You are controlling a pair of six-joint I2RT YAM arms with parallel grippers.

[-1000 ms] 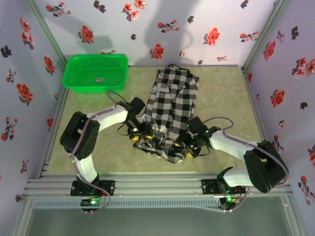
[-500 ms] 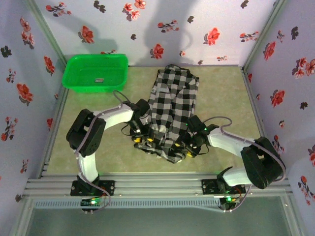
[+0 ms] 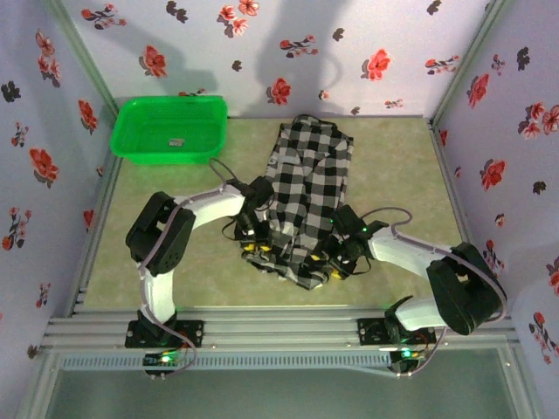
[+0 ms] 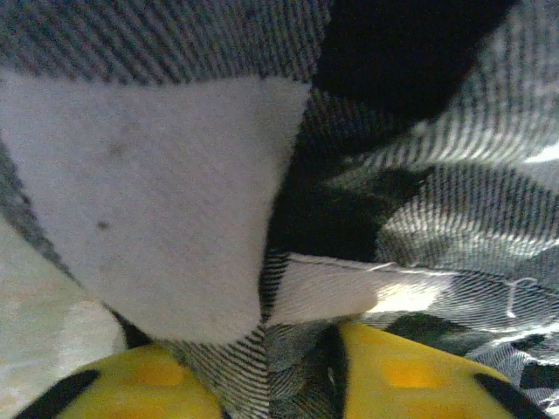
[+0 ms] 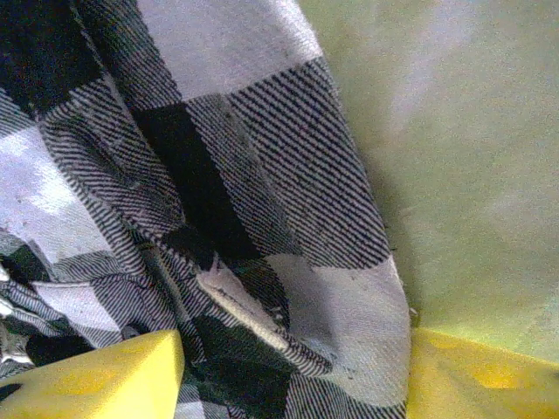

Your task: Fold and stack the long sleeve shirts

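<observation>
The left pincer [image 3: 254, 247] has slid in, closing on the shirt [image 3: 306, 188] hem. The right pincer [image 3: 325, 269] straddles it, unclenched; a lift looks likely next.

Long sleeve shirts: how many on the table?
1. The checked shirt lies mid-table, right of the green basket. Others could be hidden in its folds.

Cropped at the bottom edge, yellow fingers [image 4: 144, 388] of the left gripper [image 4: 279, 393]; shirt [image 4: 367, 218] cloth bunched between them, pinched or loose impossible to tell. Likewise for the right gripper [image 5: 293, 380], fingers wide around a fold. Well beyond the left fingers, unidentifiable speck [image 3: 175, 141] in the basket [image 3: 127, 122].
</observation>
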